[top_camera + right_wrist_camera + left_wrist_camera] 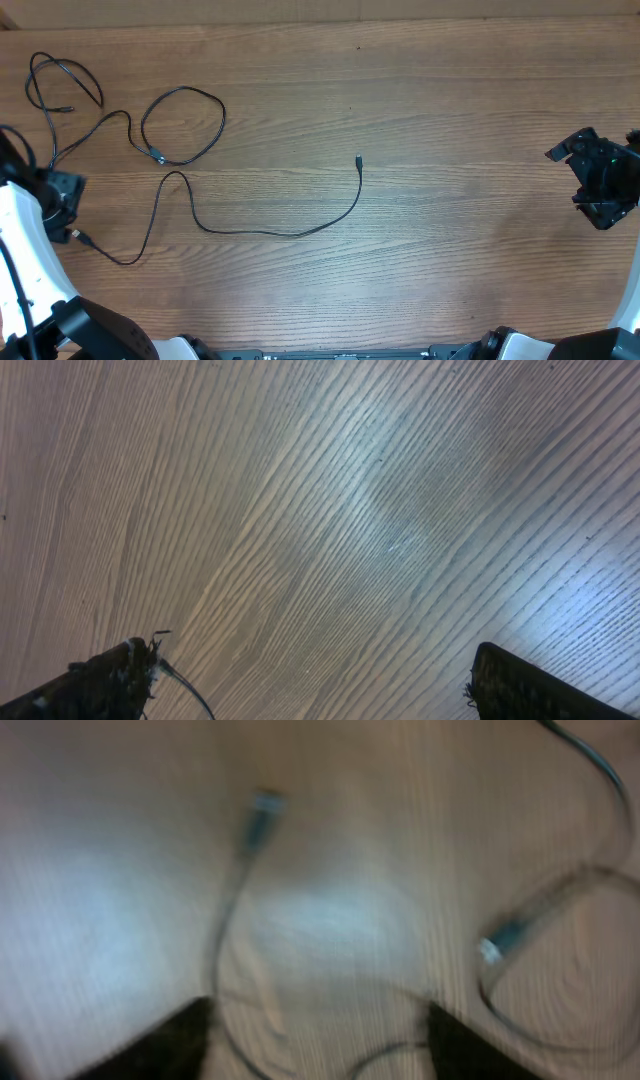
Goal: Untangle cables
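The left arm reaches in over the left edge of the tabletop point(450, 100) with its wrist angled down. The left gripper point(330, 1040) hangs well above the wood, its jaws parted fairly wide and nothing clamped between them. This wrist view is blurred, but a cable plug point(262, 805) lies just ahead, and its cord runs back between the fingers point(180, 1040).

The right arm sits at the right edge. The right gripper point(310, 680) is spread wide over bare wood, well apart from the long cable point(300, 233). That cable stretches from beside the left gripper toward the tabletop's middle. The looped cable point(222, 118) lies toward the far left corner.
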You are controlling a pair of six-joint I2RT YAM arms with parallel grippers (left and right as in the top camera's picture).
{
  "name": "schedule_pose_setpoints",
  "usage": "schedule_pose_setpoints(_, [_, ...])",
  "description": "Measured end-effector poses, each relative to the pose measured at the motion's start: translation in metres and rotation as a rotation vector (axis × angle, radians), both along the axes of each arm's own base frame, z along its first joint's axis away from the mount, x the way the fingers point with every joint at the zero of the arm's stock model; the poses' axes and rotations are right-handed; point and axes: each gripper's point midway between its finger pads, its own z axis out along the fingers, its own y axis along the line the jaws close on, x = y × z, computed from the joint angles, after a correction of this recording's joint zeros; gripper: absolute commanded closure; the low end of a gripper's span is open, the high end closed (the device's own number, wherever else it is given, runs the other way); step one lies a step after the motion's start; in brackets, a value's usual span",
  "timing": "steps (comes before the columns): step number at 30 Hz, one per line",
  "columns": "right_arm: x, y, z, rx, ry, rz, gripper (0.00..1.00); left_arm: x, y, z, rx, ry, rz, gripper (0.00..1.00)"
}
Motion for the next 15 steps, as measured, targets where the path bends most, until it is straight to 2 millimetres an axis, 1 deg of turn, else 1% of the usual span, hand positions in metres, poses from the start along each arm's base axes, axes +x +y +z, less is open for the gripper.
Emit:
schedule_pose_setpoints(1, [0.0,0.0,0.0,0.0,0.001,0.0,0.0,0.012,-0.01,-0.002,-0.018,-0.033,-0.103,0.07])
schedule_pose_setpoints(2, [0.0,0.0,0.0,0.0,0.001,0.0,0.0,0.019,-0.018,-0.003,-0.033,-0.053,-0.172,0.01])
schedule_pose_setpoints(4, [0.0,0.0,0.0,0.001,0.001,0.0,0.0,0.034,-0.042,-0.004,-0.058,-0.087,-0.346,0.0])
schedule_pose_setpoints(8, [0.0,0.0,0.0,0.0,0.0,0.0,0.0,0.058,-0.101,-0.005,-0.085,-0.13,-0.693,0.0])
schedule_pose_setpoints(13, [0.0,0.0,0.0,0.001,0.0,0.0,0.0,0.087,-0.194,-0.001,-0.033,-0.187,-1.144,0.0])
schedule_pose_setpoints(15, [0.0,0.0,0.0,0.0,0.0,0.0,0.0,0.091,-0.229,-0.002,0.002,-0.193,-1.279,0.0])
